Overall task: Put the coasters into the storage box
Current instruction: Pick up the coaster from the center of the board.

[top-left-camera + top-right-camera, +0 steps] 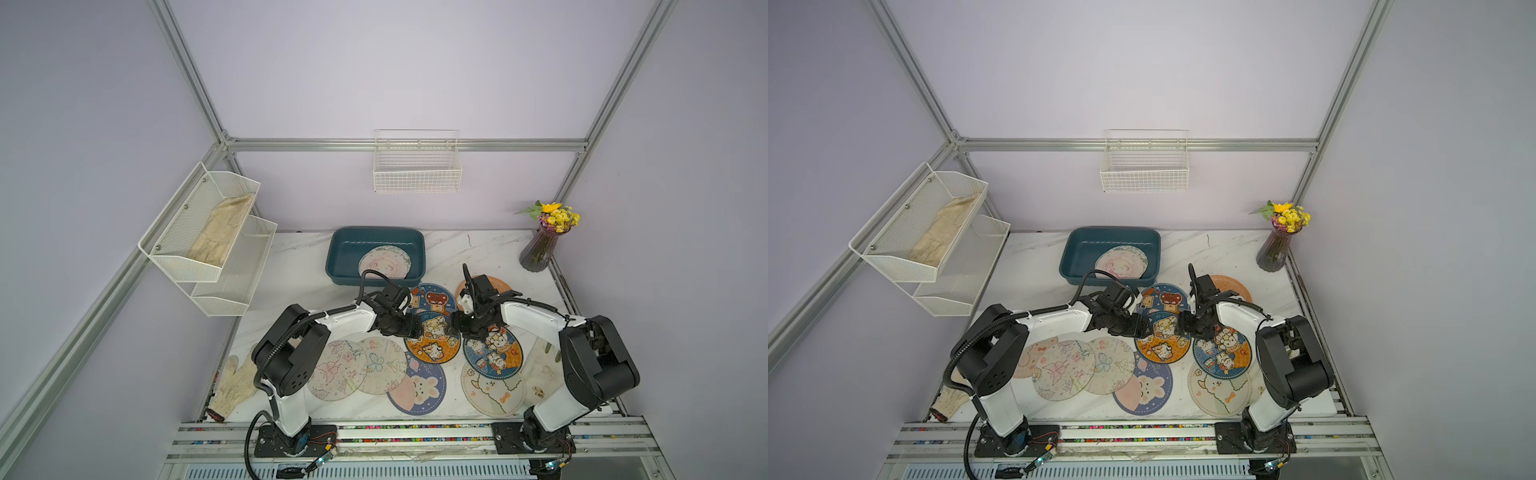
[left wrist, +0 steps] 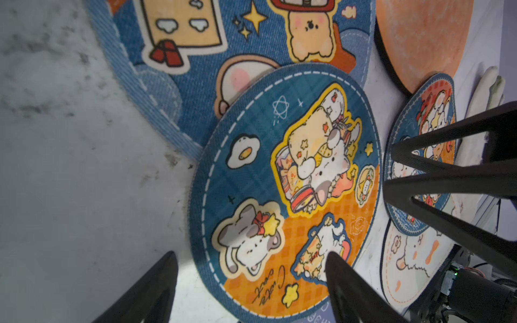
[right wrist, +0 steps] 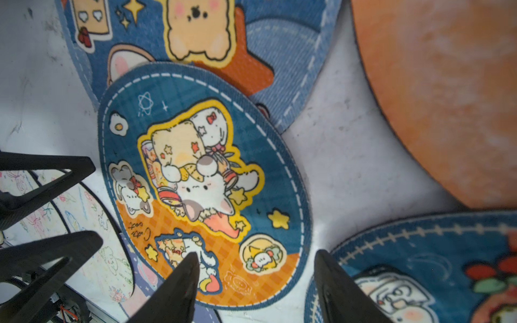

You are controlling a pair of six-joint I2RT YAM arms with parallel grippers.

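The teal storage box (image 1: 376,230) stands at the table's back with one pale coaster (image 1: 384,262) lying in it. Several coasters lie overlapping on the marble in both top views. A blue-and-orange cat coaster (image 1: 434,338) (image 2: 285,190) (image 3: 204,181) lies between my two grippers, which face each other low over it. My left gripper (image 1: 417,326) (image 2: 250,253) is open and straddles that coaster's left edge. My right gripper (image 1: 455,326) (image 3: 256,252) is open and straddles its right edge. Neither holds anything. A bear coaster (image 1: 432,297) and the plain orange one (image 1: 498,284) lie just behind.
Cream gloves lie at the table's left edge (image 1: 235,386) and beside the right arm (image 1: 540,370). A vase of flowers (image 1: 540,249) stands at the back right. A white wire rack (image 1: 208,245) hangs on the left wall and a wire basket (image 1: 417,166) on the back wall.
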